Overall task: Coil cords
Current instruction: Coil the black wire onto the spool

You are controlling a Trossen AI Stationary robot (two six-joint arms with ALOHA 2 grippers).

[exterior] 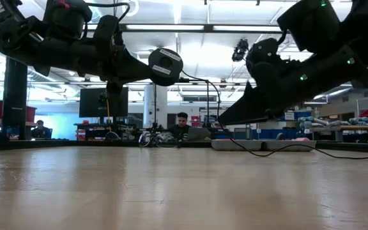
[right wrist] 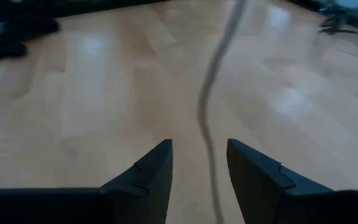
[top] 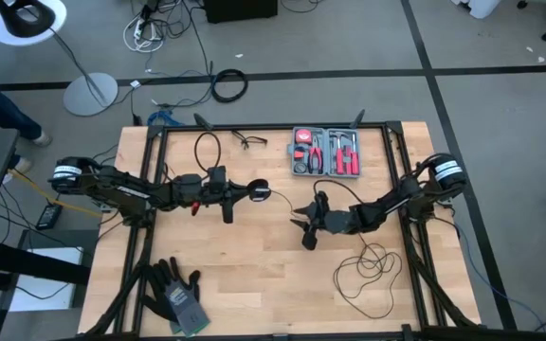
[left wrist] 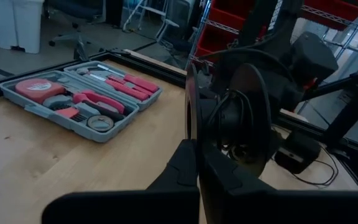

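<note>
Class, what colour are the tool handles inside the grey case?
Red, on the tool handles; left wrist view shows them best.

cable (top: 373,270): black | table (top: 254,284): pale wood | tool case (top: 325,152): grey, red tools

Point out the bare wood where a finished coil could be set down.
Bare: the strip between the gloves and the loose cord. Also the far middle, between the glasses-like wire item and the tool case. Crowded: the centre, under both grippers.

The long thin black cable (top: 368,270) is lying looped on the pale wooden table (top: 254,275) near its right side, the grey open tool case (top: 325,152) sitting behind it, the dark work gloves (top: 173,292) lying at front left.
</note>
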